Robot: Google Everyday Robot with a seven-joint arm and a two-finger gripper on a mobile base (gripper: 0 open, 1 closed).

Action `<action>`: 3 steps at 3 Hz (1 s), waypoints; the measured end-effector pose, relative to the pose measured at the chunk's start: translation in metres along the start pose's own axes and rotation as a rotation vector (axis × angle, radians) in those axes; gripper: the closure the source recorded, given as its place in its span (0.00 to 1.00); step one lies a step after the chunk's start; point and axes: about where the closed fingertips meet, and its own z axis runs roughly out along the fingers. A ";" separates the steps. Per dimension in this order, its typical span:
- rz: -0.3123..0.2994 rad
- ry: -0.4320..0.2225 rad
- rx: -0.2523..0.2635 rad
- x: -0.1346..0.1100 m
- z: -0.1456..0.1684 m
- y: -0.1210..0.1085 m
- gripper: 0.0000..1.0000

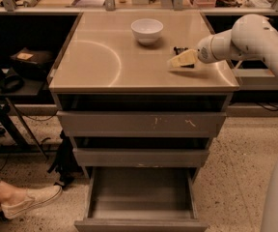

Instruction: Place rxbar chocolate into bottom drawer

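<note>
The rxbar chocolate (179,49) is a small black bar lying on the right part of the cabinet top (100,57), mostly hidden behind my gripper. My gripper (177,62) is cream-coloured and sits low over the top, right at the near side of the bar. My white arm reaches in from the right. The bottom drawer (141,192) is pulled open below, and its grey tray holds nothing.
A white bowl (147,30) stands at the back middle of the top, left of the bar. The two upper drawers (141,123) are shut. A person's foot in a beige shoe (30,201) rests on the floor at lower left. Dark shelves stand on both sides.
</note>
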 end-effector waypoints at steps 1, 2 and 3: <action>0.014 -0.002 -0.008 -0.004 0.018 0.007 0.00; 0.014 -0.002 -0.008 -0.004 0.019 0.007 0.19; 0.014 -0.002 -0.008 -0.004 0.019 0.007 0.42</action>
